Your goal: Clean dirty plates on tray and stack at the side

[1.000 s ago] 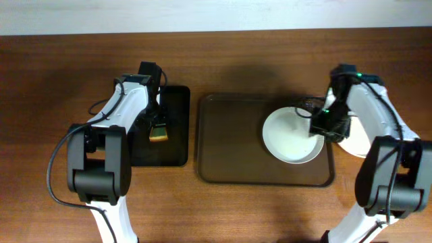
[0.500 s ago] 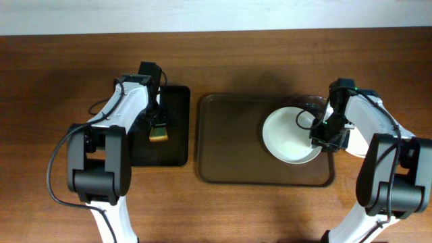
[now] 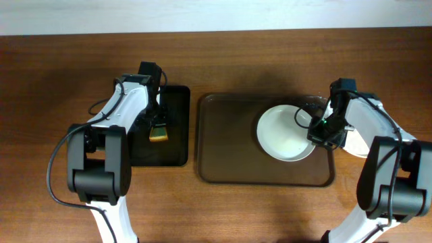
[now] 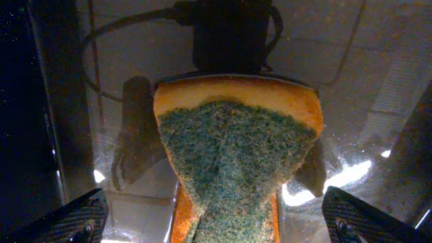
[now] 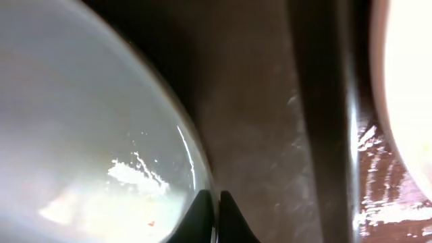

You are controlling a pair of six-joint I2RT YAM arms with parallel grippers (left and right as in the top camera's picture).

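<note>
The table [image 3: 54,81] is dark brown wood, and it fills almost the whole view from above. A pale strip [image 3: 216,15] runs along its far edge at 12 o'clock. Three things lie right on the wood. The big brown tray [image 3: 226,145] sits a little to the 3 o'clock side of the middle. The small black tray [image 3: 174,145] lies just beside it, at its 9 o'clock side, with a thin line of wood showing between them. A white plate [image 3: 356,143] lies on the wood at the big tray's 3 o'clock side, close to its rim, and part of it is hidden
</note>
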